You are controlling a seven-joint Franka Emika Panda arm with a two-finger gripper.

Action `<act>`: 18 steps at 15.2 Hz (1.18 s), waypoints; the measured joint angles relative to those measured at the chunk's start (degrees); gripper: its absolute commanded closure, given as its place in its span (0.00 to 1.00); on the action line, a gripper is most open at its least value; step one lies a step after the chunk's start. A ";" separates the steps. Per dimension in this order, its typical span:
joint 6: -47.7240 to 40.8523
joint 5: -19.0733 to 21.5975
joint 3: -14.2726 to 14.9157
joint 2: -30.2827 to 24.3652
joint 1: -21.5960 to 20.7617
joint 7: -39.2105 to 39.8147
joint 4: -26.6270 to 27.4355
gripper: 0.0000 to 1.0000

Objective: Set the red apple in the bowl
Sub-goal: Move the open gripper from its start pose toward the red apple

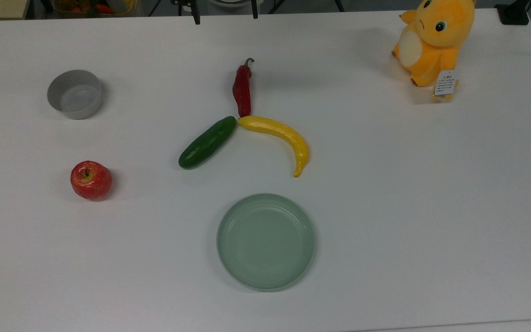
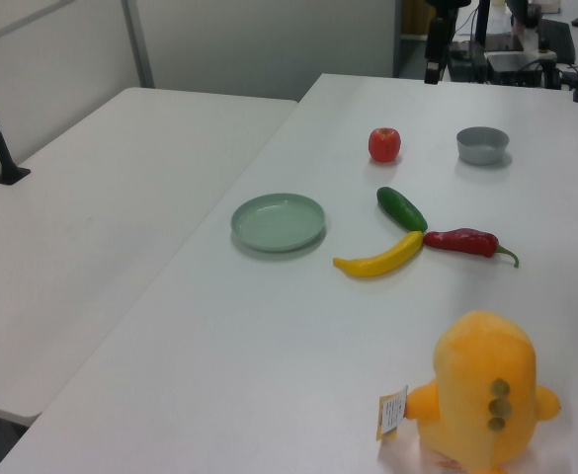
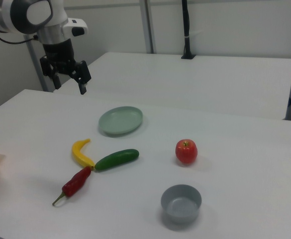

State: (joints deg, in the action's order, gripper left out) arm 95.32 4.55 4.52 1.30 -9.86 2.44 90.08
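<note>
One red apple stands upright on the white table near the top view's left edge, well apart from the single empty light-grey bowl farther back along that edge. Mid-table, one red chili pepper, one cucumber and one banana meet tip to tip, with one pale-green plate nearer the front edge and one orange plush toy at the far right corner. The gripper hangs above the table's edge at the right view's upper left, its jaws spread wide and holding nothing.

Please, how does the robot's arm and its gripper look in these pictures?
In the right view, the arm has a white rounded shell with a dark grey round joint cap and a black cable trailing off at the right view's left edge. Below it sits a black wrist section, then a black gripper with two straight, flat fingers, open.
</note>
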 measured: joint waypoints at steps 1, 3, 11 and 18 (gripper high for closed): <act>0.00 0.00 0.01 -0.01 0.01 -0.43 0.00 0.00; 0.00 0.00 0.00 -0.02 0.01 -0.63 0.00 0.00; 0.00 0.00 0.00 -0.05 0.01 -0.72 0.00 0.00; 0.00 0.00 0.00 -0.14 0.11 -0.72 0.00 0.00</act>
State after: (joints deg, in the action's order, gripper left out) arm 95.32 4.55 4.52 1.15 -9.75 1.71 90.08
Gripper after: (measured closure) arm 0.000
